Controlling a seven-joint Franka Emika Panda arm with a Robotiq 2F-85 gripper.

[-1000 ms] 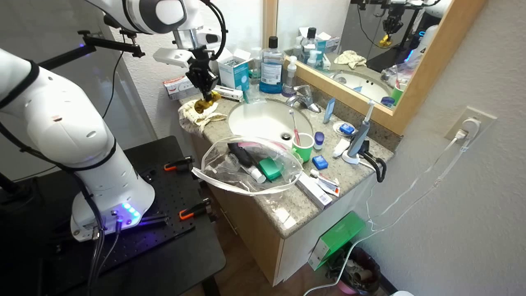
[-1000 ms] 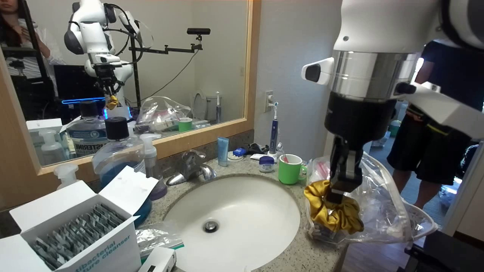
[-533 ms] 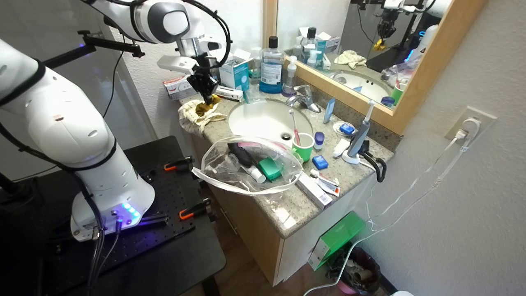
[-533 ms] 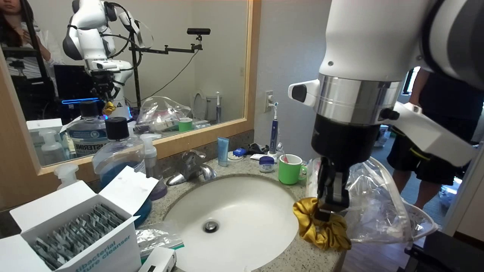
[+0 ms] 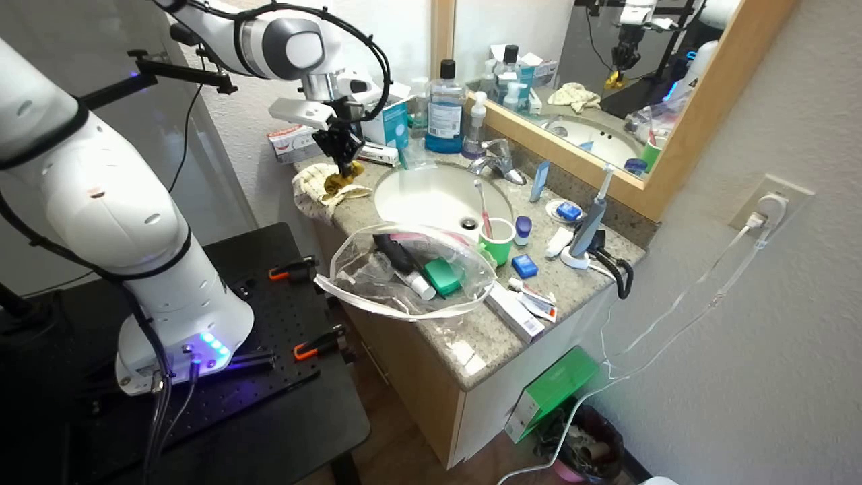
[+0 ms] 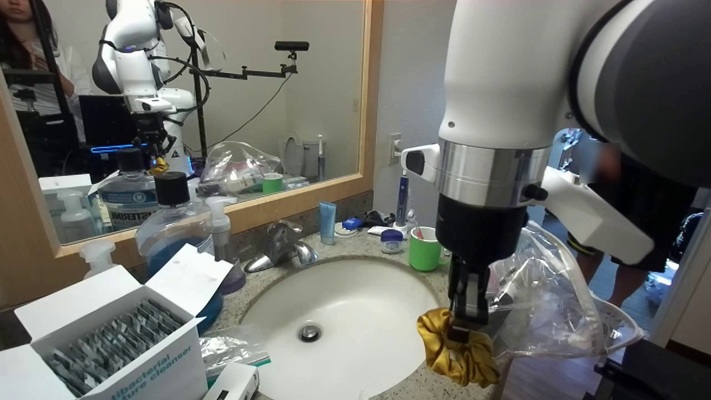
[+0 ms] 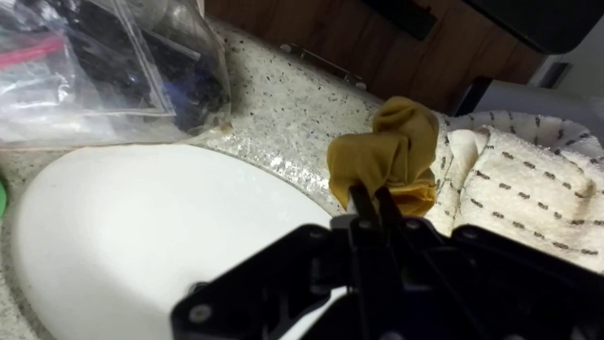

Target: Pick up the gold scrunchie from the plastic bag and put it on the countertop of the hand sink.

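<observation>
Over the narrow strip between the rim of the hand sink (image 6: 355, 316) and the front edge of the countertop (image 7: 288, 108), near the front corner where a cream towel (image 7: 533, 189) lies, I have the gold scrunchie (image 6: 465, 364) hanging just below my gripper (image 7: 370, 191); its jaws are pressed together on a fold of the fabric, and the ring droops lopsidedly, its length slanting from the tips toward the front edge; the plastic bag (image 5: 404, 314) sits well apart, farther along that same edge; I judge the lifting out done and only the setting down left. The move turns on what lies straight beneath, for the sink opens on the inner side and the towel is beside or partly under the cloth, I cannot tell which; nor can I tell whether the lowest fold touches anything; I would shift a little toward the bag side, lower onto bare counter, then let go.
</observation>
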